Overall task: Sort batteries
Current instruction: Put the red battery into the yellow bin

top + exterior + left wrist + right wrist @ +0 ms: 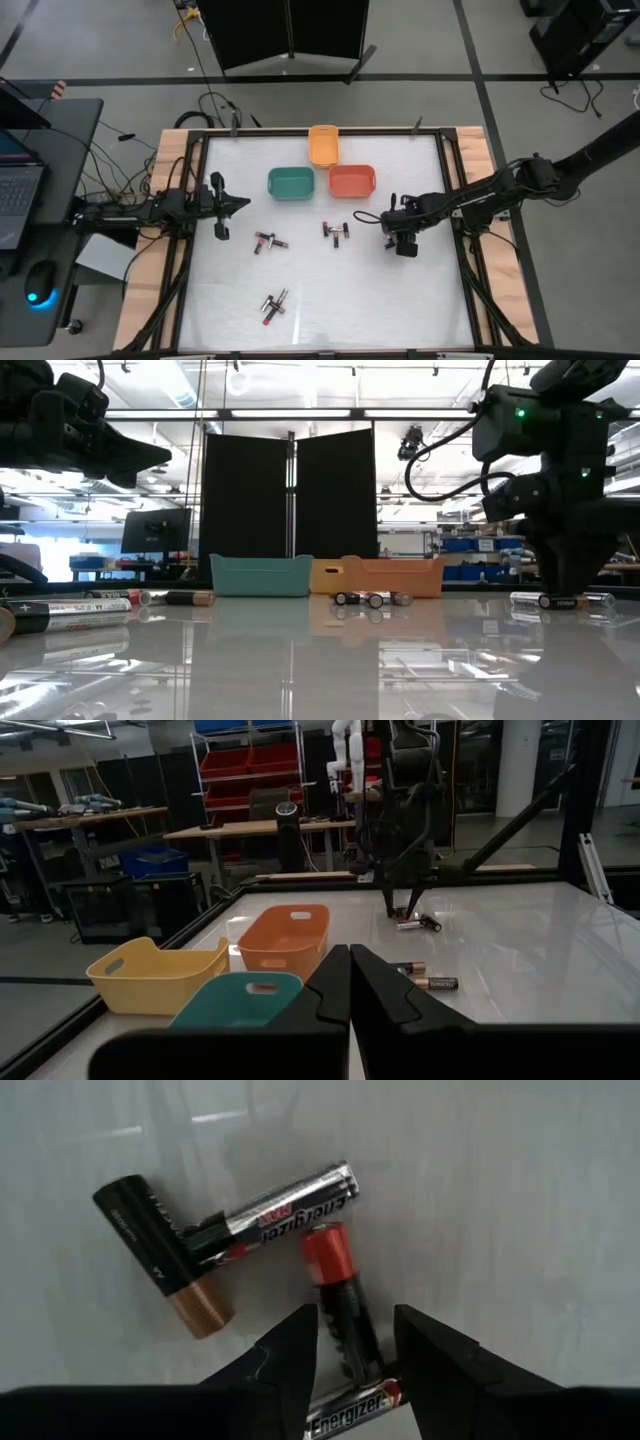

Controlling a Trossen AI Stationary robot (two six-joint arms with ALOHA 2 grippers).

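Teal (291,183), red (351,180), orange bins (323,145) hold nothing

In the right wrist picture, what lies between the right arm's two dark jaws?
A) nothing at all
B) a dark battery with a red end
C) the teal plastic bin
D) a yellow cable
B: the right gripper stands open over the white table, and the dark battery with a red end runs into the gap between its jaws.

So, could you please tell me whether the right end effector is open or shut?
Open: in the right wrist view, the right end effector has its fingers apart, straddling a red-tipped battery on the table.
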